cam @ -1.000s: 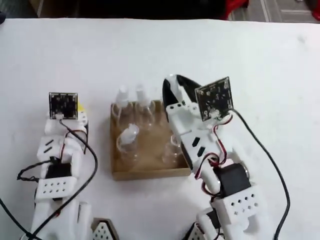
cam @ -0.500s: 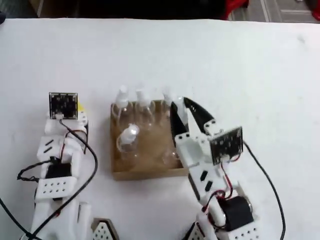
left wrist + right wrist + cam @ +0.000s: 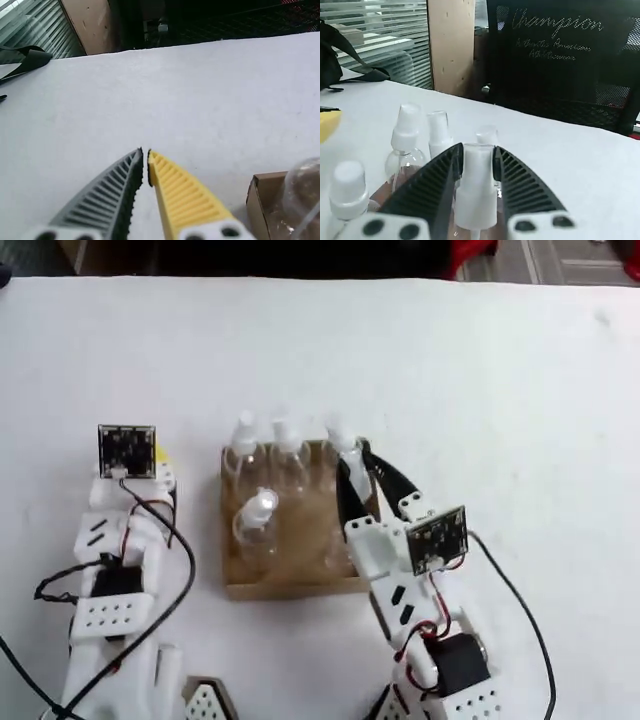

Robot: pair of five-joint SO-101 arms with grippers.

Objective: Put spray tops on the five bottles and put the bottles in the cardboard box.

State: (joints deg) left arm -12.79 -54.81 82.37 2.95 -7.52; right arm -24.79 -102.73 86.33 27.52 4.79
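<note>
Your right jaws were pinched on a spray top (image 3: 476,185) over the right side of the box (image 3: 290,589), crowding the capped bottles (image 3: 286,455). Come down crooked and you'd likely have toppled one. Left jaws sat closed, empty, beside the box.

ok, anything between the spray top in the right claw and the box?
Nothing visible. The right claw grips the spray top over the right side of the cardboard box; four other capped bottles stand behind and left of it. Directly beneath is hidden by the arm.
</note>
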